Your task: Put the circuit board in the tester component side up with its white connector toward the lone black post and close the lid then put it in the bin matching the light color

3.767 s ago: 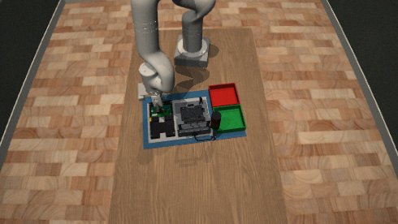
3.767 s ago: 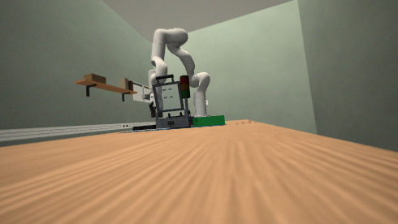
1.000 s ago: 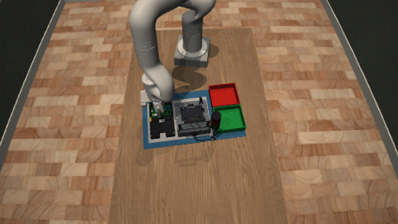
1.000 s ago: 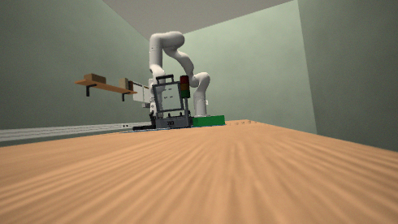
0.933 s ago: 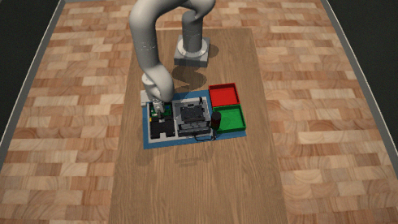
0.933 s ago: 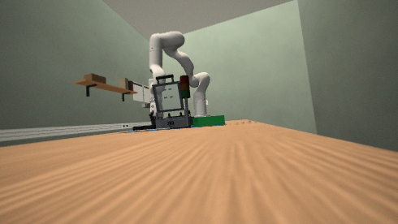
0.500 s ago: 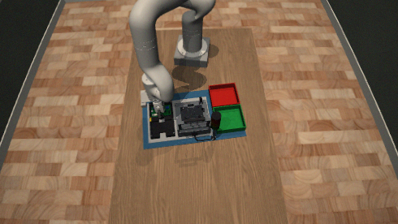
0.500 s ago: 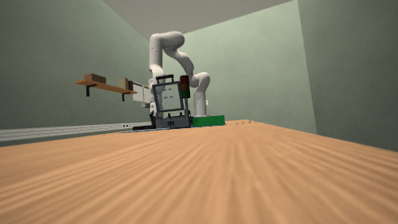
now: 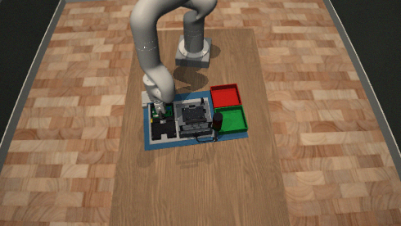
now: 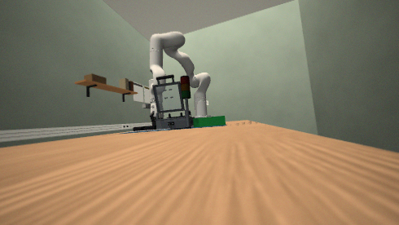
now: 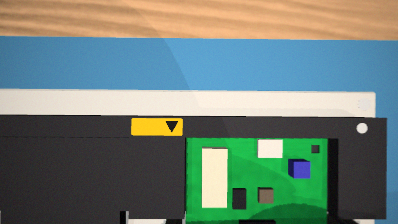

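One green circuit board (image 9: 167, 111) (image 11: 250, 172) lies in the black tray (image 9: 163, 130) (image 11: 90, 175), left of the tester (image 9: 194, 115) (image 10: 173, 122). We hold nothing, our white gripper (image 9: 161, 116) nearly fully open; picking comes first, so we should centre, then close.

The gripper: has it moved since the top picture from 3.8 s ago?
Yes. In the top view, the gripper has come down at the tray's robot-base end, still over the green board there.
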